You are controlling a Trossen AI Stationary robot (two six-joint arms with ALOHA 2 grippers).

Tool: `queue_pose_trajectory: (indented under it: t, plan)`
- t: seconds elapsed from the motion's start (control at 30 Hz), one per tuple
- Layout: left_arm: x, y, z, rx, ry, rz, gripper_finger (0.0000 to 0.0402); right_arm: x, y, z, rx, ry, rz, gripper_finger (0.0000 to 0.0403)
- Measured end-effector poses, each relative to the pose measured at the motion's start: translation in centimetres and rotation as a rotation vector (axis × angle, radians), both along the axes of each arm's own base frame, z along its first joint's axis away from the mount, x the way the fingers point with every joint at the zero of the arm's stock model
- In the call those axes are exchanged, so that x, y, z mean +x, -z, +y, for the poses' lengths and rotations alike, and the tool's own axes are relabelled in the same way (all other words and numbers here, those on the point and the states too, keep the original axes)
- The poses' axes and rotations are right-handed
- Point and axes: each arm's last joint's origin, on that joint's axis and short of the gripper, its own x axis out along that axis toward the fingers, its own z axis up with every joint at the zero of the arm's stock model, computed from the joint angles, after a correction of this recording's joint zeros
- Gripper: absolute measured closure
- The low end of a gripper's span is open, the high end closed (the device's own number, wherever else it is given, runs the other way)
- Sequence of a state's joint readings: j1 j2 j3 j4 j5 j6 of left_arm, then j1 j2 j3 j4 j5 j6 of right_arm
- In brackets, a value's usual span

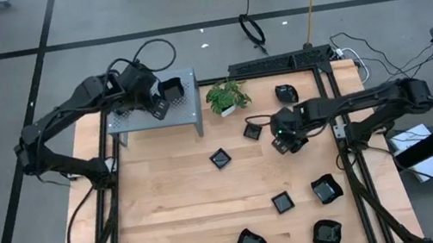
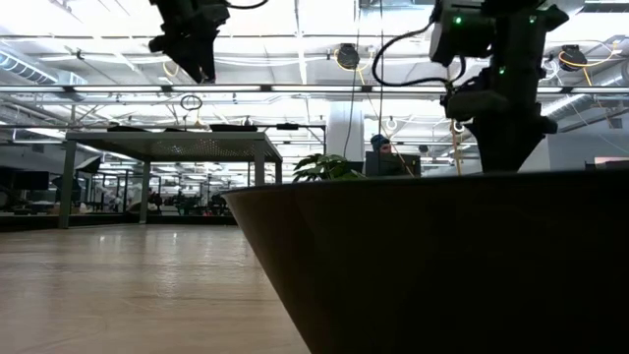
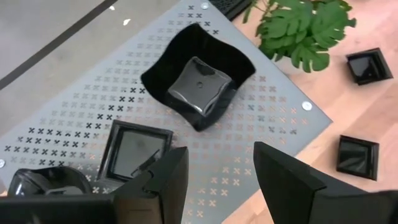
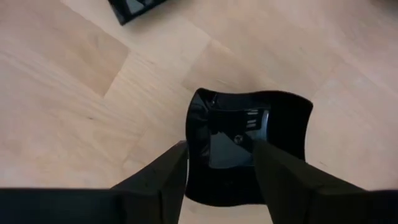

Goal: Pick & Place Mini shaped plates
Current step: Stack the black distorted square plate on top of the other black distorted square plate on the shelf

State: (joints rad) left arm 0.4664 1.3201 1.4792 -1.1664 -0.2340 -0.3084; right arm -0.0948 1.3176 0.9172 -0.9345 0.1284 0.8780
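I have the wooden table [image 1: 178, 206] with a small grey perforated shelf [image 1: 134, 124] at its far left corner; that shelf looks to be the drop spot, since plates already sit on it while the others are scattered over the wood. The plant [image 1: 227, 96] stands just beside the shelf and is not part of the job.

My left arm reaches over the shelf. The left gripper [image 3: 217, 171] hangs above it with its fingers apart and nothing between them. Under it sit a wavy plate [image 3: 198, 78], a square plate [image 3: 134, 149] nearer the fingers, and a third dark one at the edge of that view. I judge it is parked there clear of the load, not gripping.

My right arm stretches in from the right side. The right gripper [image 4: 217, 165] is low over a wavy-edged plate [image 4: 249, 140] on the wood, fingers spread and straddling its near rim, not yet clamped as far as I can see. That suits a pinch on the rim, the only thin part the fingers can hold.

Loose plates [image 1: 282, 203] lie towards the near edge, with more near the middle and the back, so much is left.
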Motion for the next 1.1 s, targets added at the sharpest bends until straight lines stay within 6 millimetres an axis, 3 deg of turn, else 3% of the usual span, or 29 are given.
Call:
queue_pose_trajectory:
  t: [0.27, 0.73, 0.9, 1.1]
  plan:
    - [0.3, 0.0, -0.7, 0.006, 0.058, 0.018, 0.0215, 1.2, 1.5, -0.1, 0.017, -0.002, 0.029, 0.0211]
    - [0.5, 0.0, -1.1, 0.012, 0.088, 0.025, 0.0215, 2.7, 4.6, -0.2, 0.005, -0.06, 0.138, 0.022]
    - [0.5, 0.0, -1.1, 0.016, 0.097, 0.03, 0.0215, 2.8, 4.7, -0.3, 0.002, -0.085, 0.142, 0.0269]
    - [0.5, 0.1, -1.1, 0.025, 0.12, 0.045, 0.0215, 2.9, 4.7, -0.2, 0.028, -0.092, 0.13, 0.0381]
